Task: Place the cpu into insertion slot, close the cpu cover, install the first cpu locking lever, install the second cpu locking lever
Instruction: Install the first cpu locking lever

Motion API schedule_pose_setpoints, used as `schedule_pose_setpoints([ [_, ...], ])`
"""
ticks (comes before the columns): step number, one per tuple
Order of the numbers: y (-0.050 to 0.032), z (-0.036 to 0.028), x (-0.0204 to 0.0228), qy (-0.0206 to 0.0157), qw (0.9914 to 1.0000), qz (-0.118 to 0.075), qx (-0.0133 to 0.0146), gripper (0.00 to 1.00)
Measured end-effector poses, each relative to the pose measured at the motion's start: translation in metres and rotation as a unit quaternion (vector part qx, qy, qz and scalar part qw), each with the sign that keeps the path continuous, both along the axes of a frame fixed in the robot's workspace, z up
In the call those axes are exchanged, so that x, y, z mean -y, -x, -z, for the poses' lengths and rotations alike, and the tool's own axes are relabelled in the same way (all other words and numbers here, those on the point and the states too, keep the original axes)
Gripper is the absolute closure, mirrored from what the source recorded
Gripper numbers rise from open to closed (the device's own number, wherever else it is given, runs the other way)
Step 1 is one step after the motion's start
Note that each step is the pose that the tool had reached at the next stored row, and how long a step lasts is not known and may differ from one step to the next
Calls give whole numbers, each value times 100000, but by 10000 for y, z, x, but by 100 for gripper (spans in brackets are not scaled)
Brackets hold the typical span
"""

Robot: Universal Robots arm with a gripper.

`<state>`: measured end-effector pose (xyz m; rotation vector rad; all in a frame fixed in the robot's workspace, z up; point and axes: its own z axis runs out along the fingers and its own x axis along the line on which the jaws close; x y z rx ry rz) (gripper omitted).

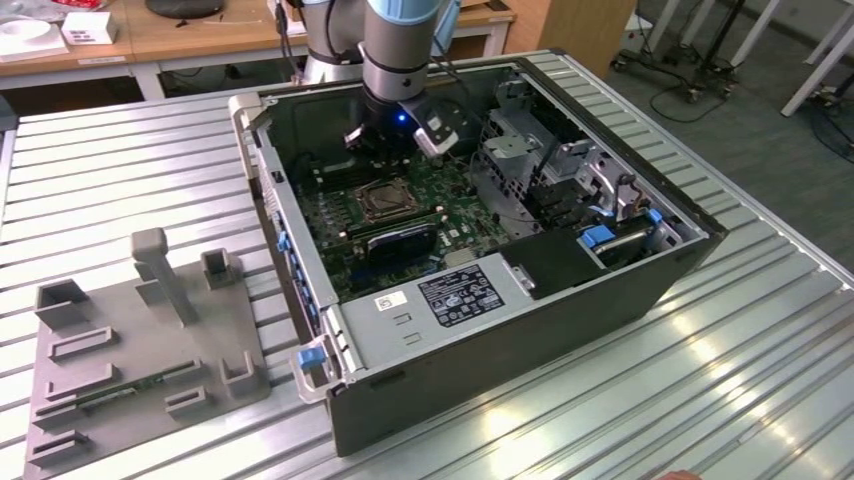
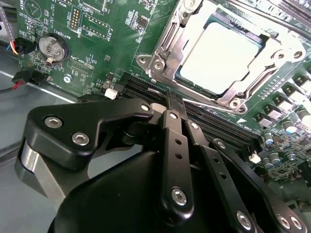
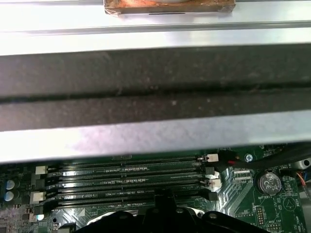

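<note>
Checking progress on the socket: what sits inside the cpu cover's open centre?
The cpu, pale top up, fills the opening of the cpu cover; whatever lies under the cpu is covered.

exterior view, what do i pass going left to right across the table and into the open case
grey fixture tray → blue latch tab → cpu socket → black label → blue drive clip

exterior view high above case (image 1: 534, 330), wrist views close (sharing motherboard (image 2: 112, 19) (image 3: 243, 204))
</note>
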<state>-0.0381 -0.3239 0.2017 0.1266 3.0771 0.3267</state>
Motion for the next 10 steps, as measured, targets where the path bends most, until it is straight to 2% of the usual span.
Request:
schedule_pose_setpoints([
  [10, -2, -55, -3, -7, 100000, -10, 6, 89],
])
